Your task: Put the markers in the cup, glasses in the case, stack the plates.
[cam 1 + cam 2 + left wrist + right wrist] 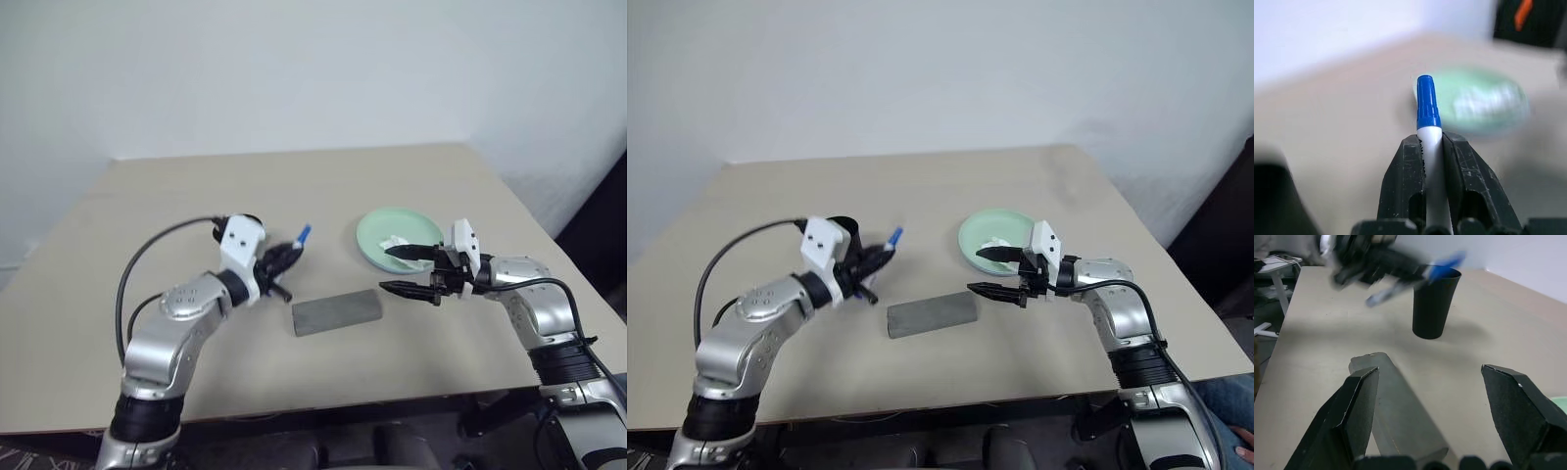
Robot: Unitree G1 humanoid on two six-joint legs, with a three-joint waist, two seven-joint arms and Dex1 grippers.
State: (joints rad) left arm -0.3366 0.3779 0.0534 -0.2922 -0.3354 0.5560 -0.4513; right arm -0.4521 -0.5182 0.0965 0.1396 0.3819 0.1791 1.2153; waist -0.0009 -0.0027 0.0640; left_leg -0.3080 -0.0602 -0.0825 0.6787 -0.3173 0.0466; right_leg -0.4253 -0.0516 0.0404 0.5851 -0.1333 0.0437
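We see one marker (pixel 1427 127), blue-capped, pinched in the left claw (pixel 284 258) above the counter (pixel 147 196); its print is unreadable. One cup (pixel 1434 303), one case (pixel 336 311). The right claw (pixel 407 270) gapes wide, empty.

beige table (pixel 196 186) (matte top) against plain white wall (pixel 294 69)

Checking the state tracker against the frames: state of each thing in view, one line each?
left claw: shut on the blue-capped marker, lifted off the table
right claw: open, empty
cup: upright on the table
case: lying flat, lid shut
mint green plate: flat on the table, something white lying in it
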